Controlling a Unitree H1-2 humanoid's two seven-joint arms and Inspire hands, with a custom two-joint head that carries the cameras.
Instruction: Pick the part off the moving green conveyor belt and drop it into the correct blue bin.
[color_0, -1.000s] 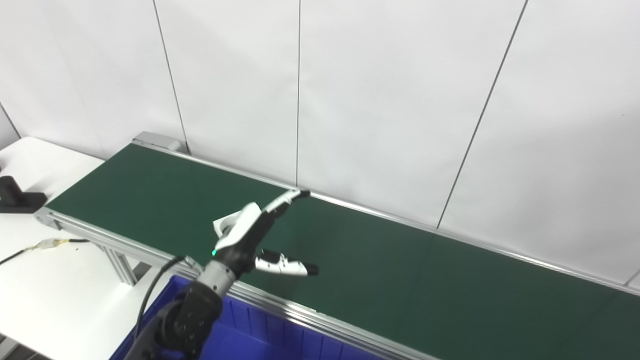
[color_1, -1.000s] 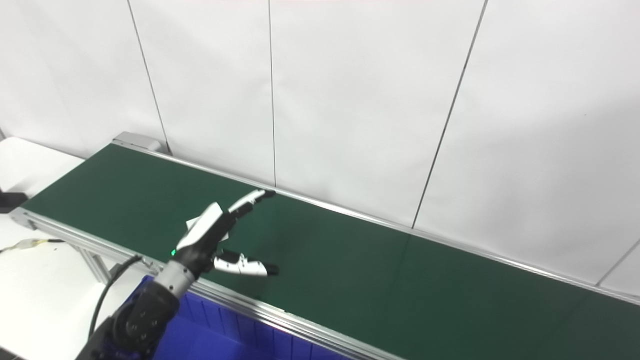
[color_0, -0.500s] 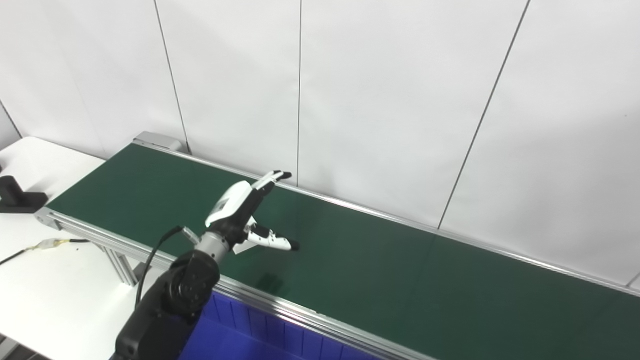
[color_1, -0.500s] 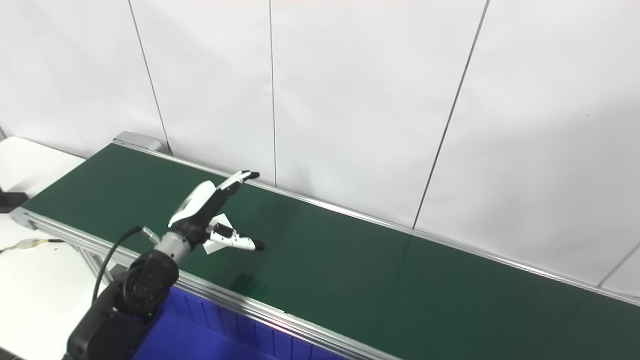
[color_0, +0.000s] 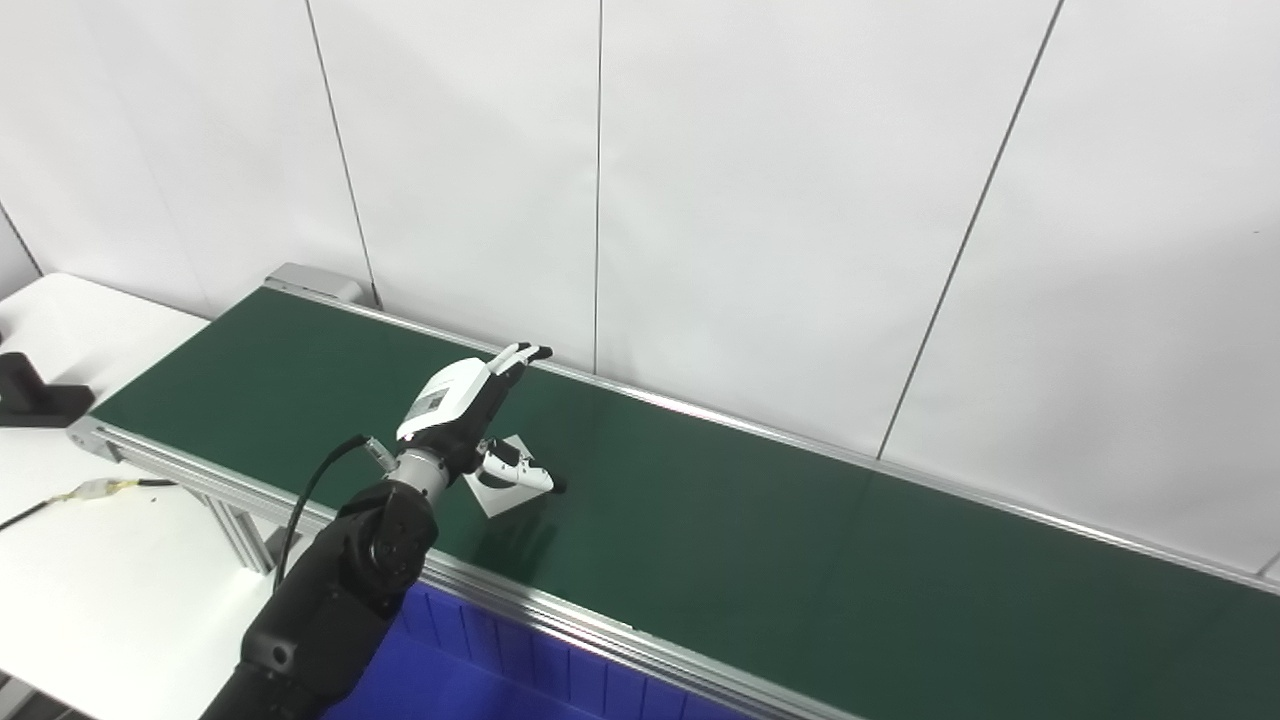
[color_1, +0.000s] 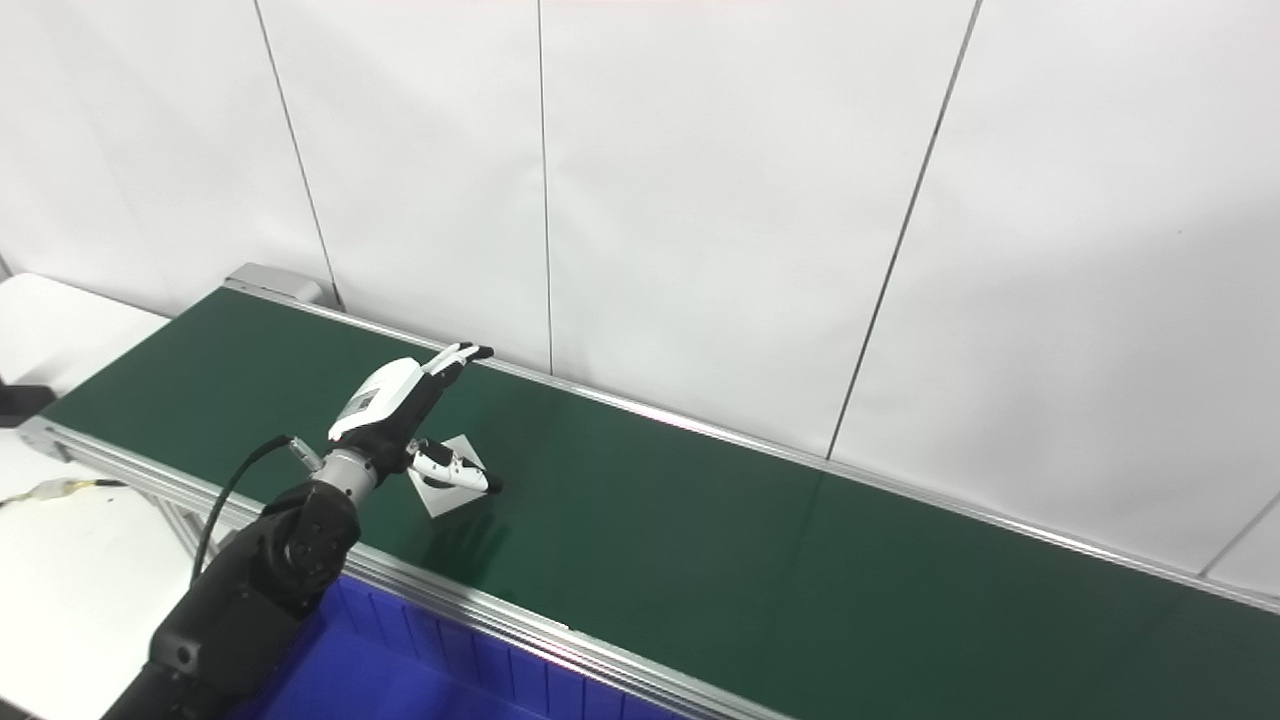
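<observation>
A flat white square part (color_0: 497, 496) with a round hole lies on the green conveyor belt (color_0: 750, 560), about midway across its width. My left hand (color_0: 458, 408) hovers over the belt with fingers stretched toward the wall and thumb spread out. It is open and holds nothing. The thumb (color_0: 520, 474) lies in front of the part and hides part of it. The same part shows in the right eye view (color_1: 443, 499), below the hand (color_1: 393, 404). A blue bin (color_0: 470, 675) sits below the belt's front rail. My right hand is not in view.
A white table (color_0: 90, 590) stands at the left with a black block (color_0: 30, 395) and a cable (color_0: 100, 488) on it. The belt's aluminium rail (color_0: 600, 625) runs along the front. White wall panels close the far side.
My left hand has risen and reached farther over the belt, to the left. The white part, first half hidden behind the hand, now shows under the thumb, a little farther right.
</observation>
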